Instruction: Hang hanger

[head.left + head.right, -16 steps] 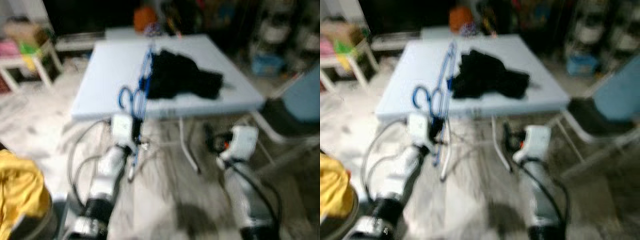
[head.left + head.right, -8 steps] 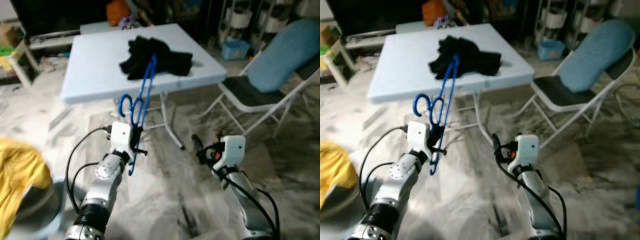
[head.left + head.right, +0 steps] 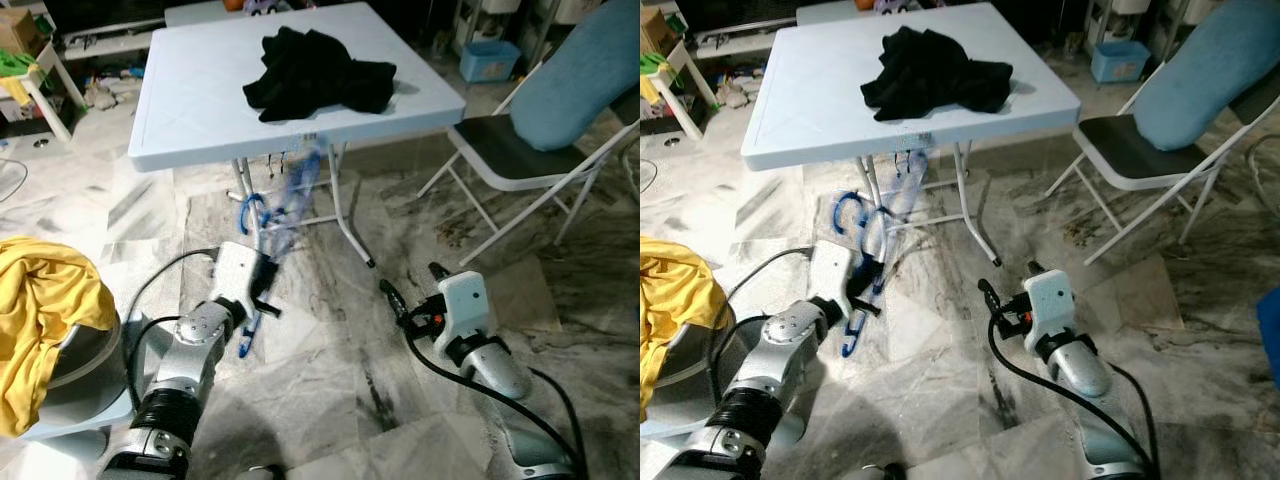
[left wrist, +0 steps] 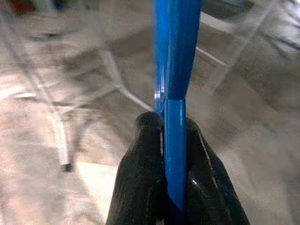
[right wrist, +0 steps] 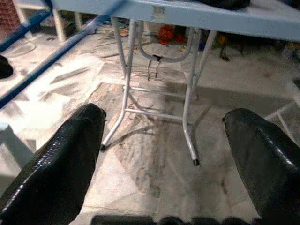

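Observation:
My left gripper (image 3: 262,292) is shut on a blue plastic hanger (image 3: 285,205). It sticks up and forward from the gripper, motion-blurred, with its hook (image 3: 852,215) in front of the table legs. In the left wrist view the black fingers (image 4: 145,159) pinch a blue hanger bar (image 4: 176,140). My right gripper (image 3: 410,283) hangs low over the marble floor, open and holding nothing. In the right wrist view its fingers (image 5: 70,154) stand wide apart, and blue hanger bars (image 5: 56,51) cross one corner.
A white folding table (image 3: 190,100) stands ahead with a black garment (image 3: 315,70) heaped on it. A folding chair (image 3: 520,150) with a blue cushion is at the right. At the left, yellow cloth (image 3: 40,300) fills a basket. Clutter and a blue bin (image 3: 488,58) lie behind.
The whole view has shifted and sharpened as the camera moved. The hanger, still gripped, now shows in front of the table legs instead of over the tabletop. The right gripper stays open.

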`<state>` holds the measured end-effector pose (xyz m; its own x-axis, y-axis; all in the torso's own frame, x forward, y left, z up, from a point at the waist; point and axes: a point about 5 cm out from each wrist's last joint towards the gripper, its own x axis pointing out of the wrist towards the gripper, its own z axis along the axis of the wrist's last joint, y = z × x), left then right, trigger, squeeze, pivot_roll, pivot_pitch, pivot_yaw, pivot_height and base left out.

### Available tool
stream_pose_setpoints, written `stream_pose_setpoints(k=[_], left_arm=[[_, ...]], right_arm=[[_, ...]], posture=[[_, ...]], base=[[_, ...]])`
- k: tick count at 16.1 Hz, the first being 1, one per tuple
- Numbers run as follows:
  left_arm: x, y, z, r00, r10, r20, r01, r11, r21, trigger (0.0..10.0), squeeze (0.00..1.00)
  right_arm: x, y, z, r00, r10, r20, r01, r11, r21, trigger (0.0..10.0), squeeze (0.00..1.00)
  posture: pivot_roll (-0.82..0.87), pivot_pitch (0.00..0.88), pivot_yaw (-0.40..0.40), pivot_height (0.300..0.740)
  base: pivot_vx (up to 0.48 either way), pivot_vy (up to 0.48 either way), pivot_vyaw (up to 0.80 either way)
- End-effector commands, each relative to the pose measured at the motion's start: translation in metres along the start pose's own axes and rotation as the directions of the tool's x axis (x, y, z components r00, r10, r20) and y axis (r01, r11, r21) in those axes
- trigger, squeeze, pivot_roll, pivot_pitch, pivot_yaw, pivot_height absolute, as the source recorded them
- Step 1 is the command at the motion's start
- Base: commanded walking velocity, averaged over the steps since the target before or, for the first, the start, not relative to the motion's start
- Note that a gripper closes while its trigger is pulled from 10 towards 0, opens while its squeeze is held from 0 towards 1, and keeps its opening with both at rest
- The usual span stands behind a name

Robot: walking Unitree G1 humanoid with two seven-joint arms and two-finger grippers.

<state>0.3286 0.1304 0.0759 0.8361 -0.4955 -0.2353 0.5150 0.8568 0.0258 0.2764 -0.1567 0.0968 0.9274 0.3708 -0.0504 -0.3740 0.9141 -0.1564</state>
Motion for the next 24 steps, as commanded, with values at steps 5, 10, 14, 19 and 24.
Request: stream_pose_setpoints(k=[5, 10, 14, 19, 24], left_arm=[[-0.021, 0.002, -0.027, 0.879, -0.379, -0.29, 0.43, 0.893, 0.135, 10.0, 0.0], [-0.03, 0.01, -0.035, 0.779, -0.412, -0.472, 0.587, 0.744, 0.32, 10.0, 0.0], [-0.027, -0.006, -0.042, 0.77, -0.428, -0.473, 0.625, 0.655, 0.424, 10.0, 0.0], [-0.004, -0.017, -0.02, 0.845, -0.379, -0.377, 0.535, 0.602, 0.593, 10.0, 0.0], [0.014, -0.019, 0.003, 0.9, -0.316, -0.3, 0.432, 0.564, 0.704, 10.0, 0.0]], right_arm=[[-0.012, -0.012, 0.015, 0.95, 0.306, -0.066, -0.312, 0.907, -0.282, 10.0, 0.0], [-0.015, -0.021, 0.027, 0.761, 0.579, -0.292, -0.649, 0.675, -0.35, 10.0, 0.0], [0.001, -0.004, 0.02, 0.605, 0.69, -0.397, -0.796, 0.535, -0.283, 10.0, 0.0], [0.025, 0.002, 0.01, 0.563, 0.664, -0.493, -0.824, 0.496, -0.273, 10.0, 0.0], [0.057, -0.014, 0.018, 0.669, 0.492, -0.558, -0.742, 0.493, -0.454, 0.0, 0.0]], posture=[[-0.09, 0.178, 0.084, 0.74], [-0.09, 0.194, 0.085, 0.74], [-0.08, 0.2, 0.072, 0.74], [-0.06, 0.21, 0.045, 0.74], [-0.07, 0.218, 0.035, 0.74]], base=[[0.0, 0.0, 0.0], [0.0, 0.0, 0.0], [0.0, 0.0, 0.0], [0.0, 0.0, 0.0], [0.0, 0.0, 0.0]])
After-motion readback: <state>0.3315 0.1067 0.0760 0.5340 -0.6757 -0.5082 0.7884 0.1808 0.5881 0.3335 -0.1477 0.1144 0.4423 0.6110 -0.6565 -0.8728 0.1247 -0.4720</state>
